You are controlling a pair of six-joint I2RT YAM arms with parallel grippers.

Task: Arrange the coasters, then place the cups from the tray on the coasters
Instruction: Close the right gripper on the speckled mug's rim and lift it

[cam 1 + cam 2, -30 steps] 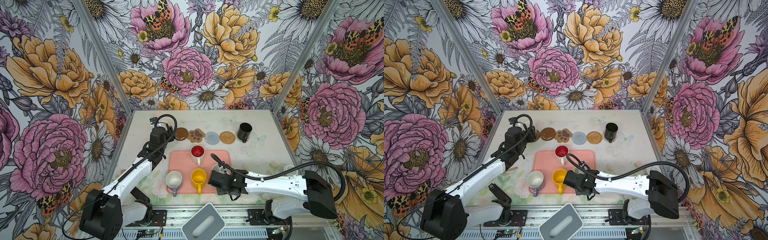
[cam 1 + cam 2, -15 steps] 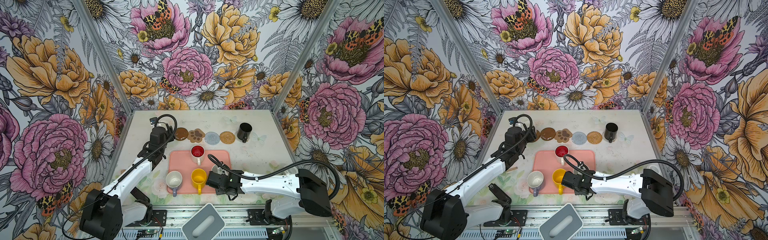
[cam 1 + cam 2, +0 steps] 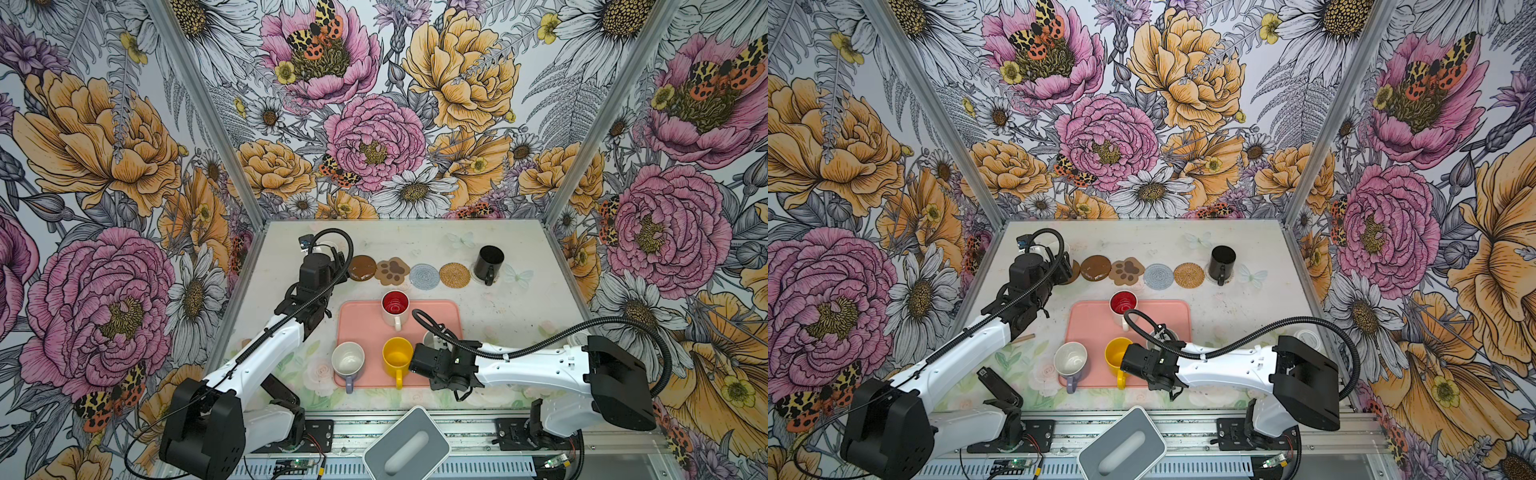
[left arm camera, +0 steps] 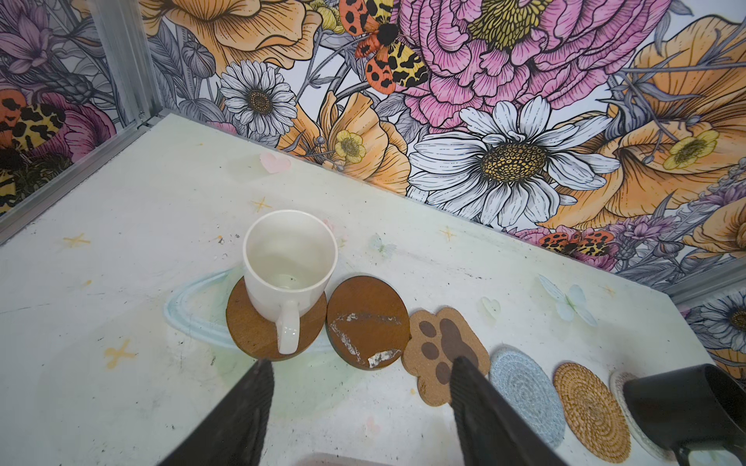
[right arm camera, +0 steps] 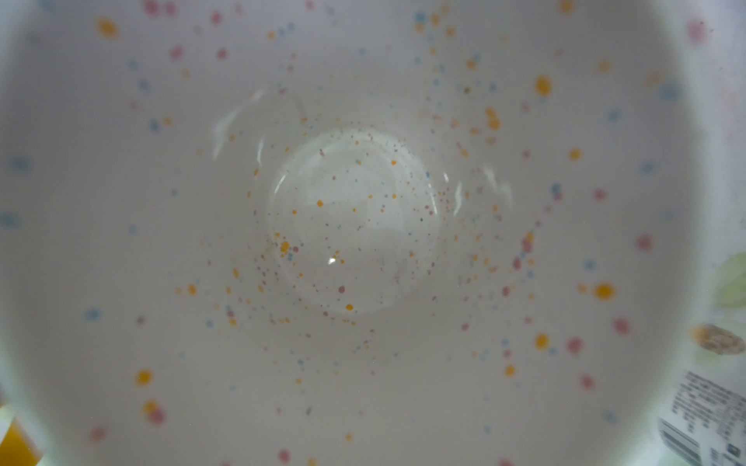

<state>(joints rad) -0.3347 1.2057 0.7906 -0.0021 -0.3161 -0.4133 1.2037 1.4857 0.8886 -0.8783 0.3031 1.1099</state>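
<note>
In both top views the scene was seen from high above its front edge, looking steeply down toward the flower-printed back wall (image 3: 374,137). The large salmon-pink rectangular tray (image 3: 361,328) was framed low at centre, and nearly the same scene was shared, merely shifted sideways. The left wrist view was taken from low over the pale tabletop (image 4: 121,282), facing obliquely toward a back corner, with the plain white handled mug (image 4: 288,262) at mid-frame. The tan paw-print coaster (image 4: 430,335) was shared with the top views. The right wrist view was aimed straight down, very close, into the speckled white mug (image 5: 351,218), whose inside filled the frame.
</note>
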